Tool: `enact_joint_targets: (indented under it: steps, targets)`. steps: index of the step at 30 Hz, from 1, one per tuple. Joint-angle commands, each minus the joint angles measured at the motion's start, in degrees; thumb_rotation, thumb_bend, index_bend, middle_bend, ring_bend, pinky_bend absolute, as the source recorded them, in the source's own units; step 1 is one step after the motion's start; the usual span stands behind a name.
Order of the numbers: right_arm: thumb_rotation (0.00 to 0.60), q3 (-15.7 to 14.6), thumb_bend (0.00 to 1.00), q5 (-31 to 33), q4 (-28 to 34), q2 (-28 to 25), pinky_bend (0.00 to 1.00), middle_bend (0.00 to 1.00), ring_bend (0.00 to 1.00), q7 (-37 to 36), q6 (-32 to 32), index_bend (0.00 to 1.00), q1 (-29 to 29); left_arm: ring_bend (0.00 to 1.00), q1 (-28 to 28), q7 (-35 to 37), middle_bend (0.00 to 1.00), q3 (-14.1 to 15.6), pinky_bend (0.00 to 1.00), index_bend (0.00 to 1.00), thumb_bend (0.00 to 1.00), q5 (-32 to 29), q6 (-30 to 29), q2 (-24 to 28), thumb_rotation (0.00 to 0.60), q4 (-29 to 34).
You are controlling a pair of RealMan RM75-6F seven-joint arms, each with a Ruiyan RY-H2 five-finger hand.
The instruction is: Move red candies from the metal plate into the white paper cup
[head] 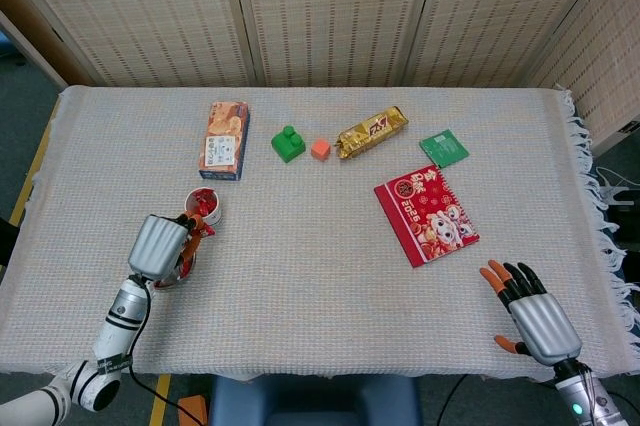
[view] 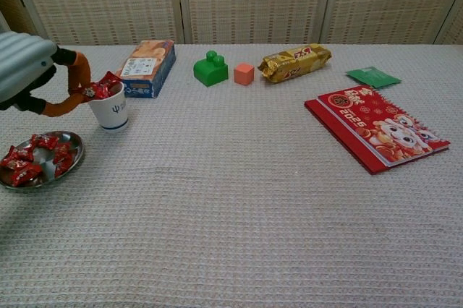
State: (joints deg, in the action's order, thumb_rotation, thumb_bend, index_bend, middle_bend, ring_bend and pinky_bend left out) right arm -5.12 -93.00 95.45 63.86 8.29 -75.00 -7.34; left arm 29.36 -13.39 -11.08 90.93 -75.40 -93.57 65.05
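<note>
Left hand point(view: 29, 77) pinching one red candy point(view: 90, 92) at the rim of the white paper cup point(view: 109, 109); right hand point(head: 530, 311) spread at the surface's point(head: 320, 266) near edge

One metal plate point(view: 72, 160), one cup holding candies; about seven red candies point(view: 36, 156) on the plate. Chest view shows the pinch and plate contents; head view alone shows the right hand, hiding the plate under the left hand
</note>
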Motion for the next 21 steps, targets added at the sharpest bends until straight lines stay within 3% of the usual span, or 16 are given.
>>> enact_joint_targets:
  steps: [1, 7, 21]
  targets:
    - [0.600, 0.2, 0.06, 0.5, 0.0, 0.0, 0.00, 0.00, 0.00, 0.1, 0.1, 0.00, 0.0, 0.88, 3.6, -1.8, 0.53, -2.7, 1.00, 0.52, 0.43, -2.7, 3.3, -2.7, 0.600, -3.2]
    - [0.600, 0.6, 0.06, 1.2, -0.1, -0.2, 0.00, 0.00, 0.00, -0.2, -0.2, 0.00, 0.2, 0.88, 7.1, -2.4, 0.53, -4.3, 1.00, 0.52, 0.43, -5.0, 5.4, -5.5, 0.600, -9.0]
    - [0.600, 0.7, 0.06, 1.5, 0.0, -0.3, 0.00, 0.00, 0.00, -0.4, -0.4, 0.00, 0.2, 0.88, 9.0, -3.4, 0.41, -2.3, 1.00, 0.39, 0.43, -8.2, 8.7, -7.7, 0.600, -16.2]
